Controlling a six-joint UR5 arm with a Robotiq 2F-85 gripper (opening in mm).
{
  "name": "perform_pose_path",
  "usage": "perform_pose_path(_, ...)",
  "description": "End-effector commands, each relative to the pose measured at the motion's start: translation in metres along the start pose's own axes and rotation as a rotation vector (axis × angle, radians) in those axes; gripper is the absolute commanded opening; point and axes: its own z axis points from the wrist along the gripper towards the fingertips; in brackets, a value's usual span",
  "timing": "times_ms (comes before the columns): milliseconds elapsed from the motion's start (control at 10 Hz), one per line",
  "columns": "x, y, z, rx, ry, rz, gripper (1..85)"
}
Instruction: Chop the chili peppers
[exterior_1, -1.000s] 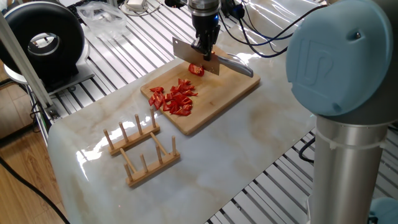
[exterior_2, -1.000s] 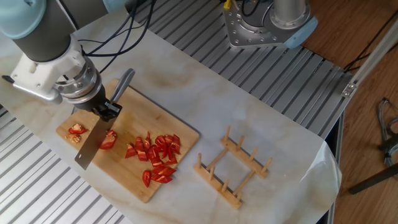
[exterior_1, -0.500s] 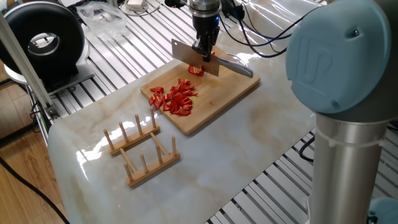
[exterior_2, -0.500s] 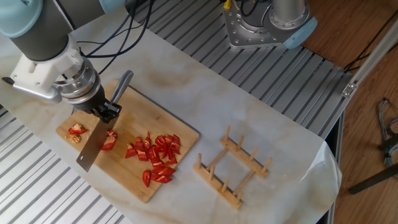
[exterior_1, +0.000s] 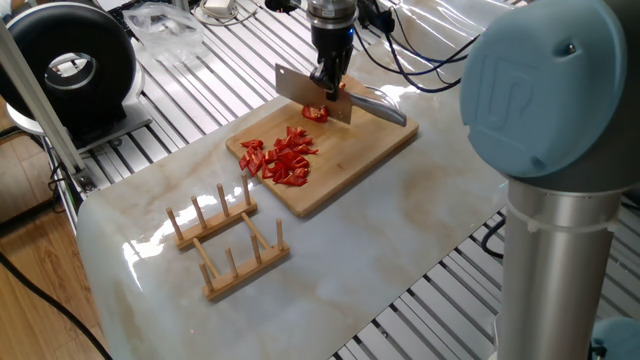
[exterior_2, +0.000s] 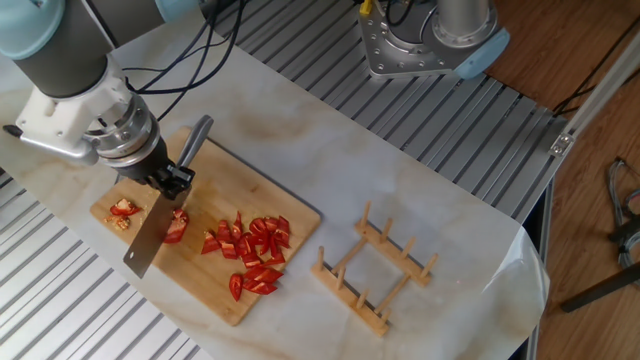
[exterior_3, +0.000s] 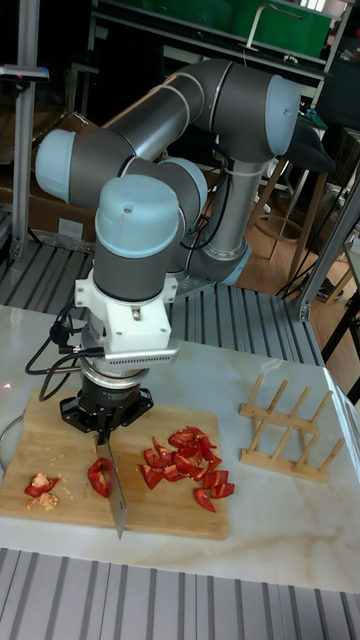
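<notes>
Gripper (exterior_2: 172, 180) is clamped on a knife (exterior_2: 150, 232), handle (exterior_2: 196, 139) sticking out past the fingers, blade edge held above the board (exterior_2: 290, 215). Same grip shows in one fixed view: gripper (exterior_1: 329, 84), knife (exterior_1: 312, 95) broadside to camera, board (exterior_1: 385, 140) under it. Tall view: gripper (exterior_3: 104, 418) straight above, blade (exterior_3: 116, 487) pointing toward camera, board (exterior_3: 60, 440).

Peppers:
- Main pile of cut pieces (exterior_2: 255, 248) mid-board, toward the rack side; also seen at (exterior_1: 282, 158) and (exterior_3: 187, 457). Many small red bits, loosely heaped, some touching.
- One bigger piece (exterior_2: 176, 225) right under the blade. In one fixed view it peeks below the blade (exterior_1: 315, 113). In the tall view it sits just left of the blade (exterior_3: 100, 477).
- Stem end with seed crumbs (exterior_2: 123, 212) on the other side of the blade, near the board's end, apart from the rest; tall view (exterior_3: 41, 486).

Wooden peg rack (exterior_2: 375, 266) lies on the desk (exterior_2: 400, 170), well apart from the board; also (exterior_1: 228, 240) and (exterior_3: 287, 430). White marble-look desk top (exterior_1: 400, 230).
</notes>
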Motion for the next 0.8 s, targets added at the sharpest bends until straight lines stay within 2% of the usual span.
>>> perform_pose_path(0, -0.0019, 0.0030, 0.0006, -0.020, -0.002, 0.001, 1.3)
perform_pose_path(200, -0.0011, 0.0010, 0.0007, -0.015, -0.002, -0.012, 1.3)
perform_pose_path(400, -0.0053, 0.0055, 0.0024, -0.033, -0.005, -0.011, 1.3)
perform_pose_path(700, -0.0076, 0.0071, 0.0046, -0.038, 0.004, -0.005, 1.3)
